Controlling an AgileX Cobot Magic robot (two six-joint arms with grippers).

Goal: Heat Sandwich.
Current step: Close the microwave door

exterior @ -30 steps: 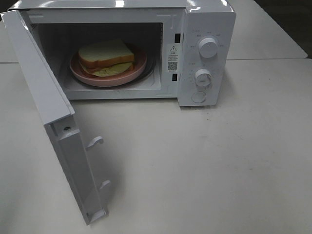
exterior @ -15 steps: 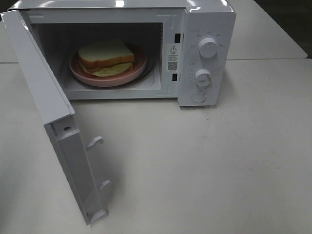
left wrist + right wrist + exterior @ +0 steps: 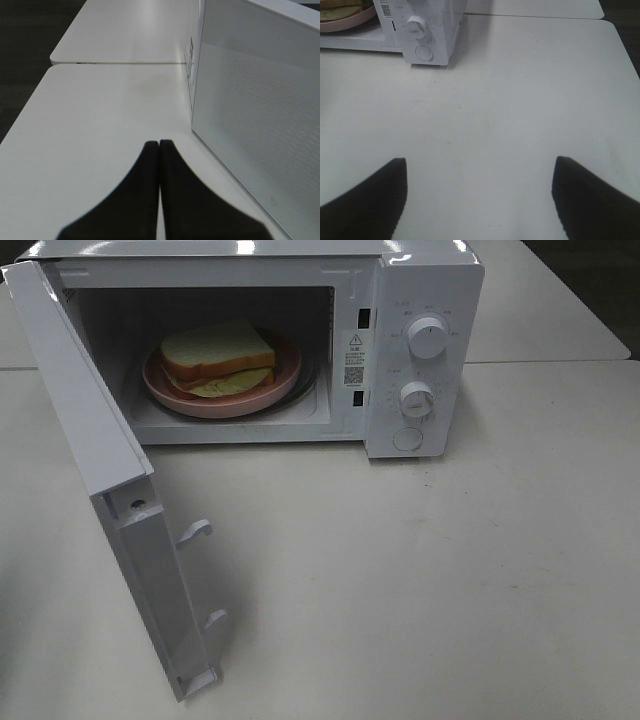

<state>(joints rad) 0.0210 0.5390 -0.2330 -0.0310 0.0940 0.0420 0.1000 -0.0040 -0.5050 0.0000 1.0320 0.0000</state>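
Sandwich [image 3: 218, 352] already in the microwave [image 3: 440, 285], door [image 3: 90, 420] and dials [image 3: 428, 337] left; left gripper [image 3: 159, 144] pinched empty, right gripper [image 3: 481, 160] gaping, empty.

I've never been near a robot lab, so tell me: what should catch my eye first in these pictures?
The white microwave stands at the back of the table, its door swung wide open to the left. Inside sits the sandwich on a round pink plate. No arm shows in the high view; the wrist views show the left gripper shut beside the door and the right gripper open above bare table.
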